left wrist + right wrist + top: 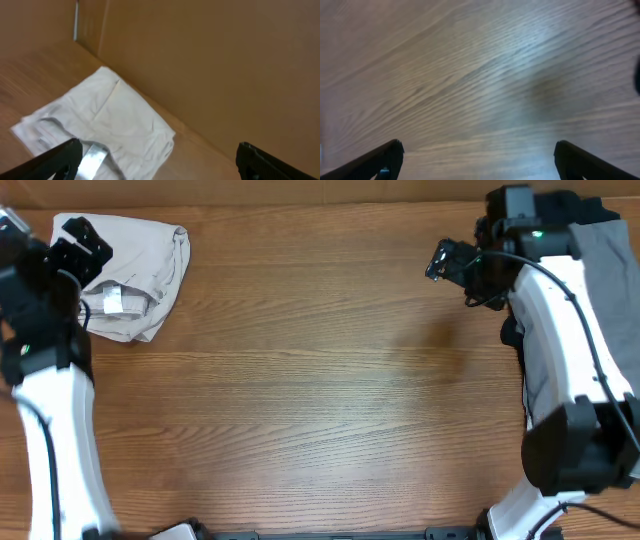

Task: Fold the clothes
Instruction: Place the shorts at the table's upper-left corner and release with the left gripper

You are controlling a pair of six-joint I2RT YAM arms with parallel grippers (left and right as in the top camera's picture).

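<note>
The folded shorts [140, 270] are laid in the far-left worktop [320, 380] corner, long axis seemingly left-right; left fingers [60, 157] and right fingers [380, 160] are spread, grasping nothing.

Folded beige shorts [135, 275], table's far-left corner

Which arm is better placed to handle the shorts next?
Left: the left gripper hovers, jaws open, over the shorts; the right gripper is across the table, over bare wood.
</note>
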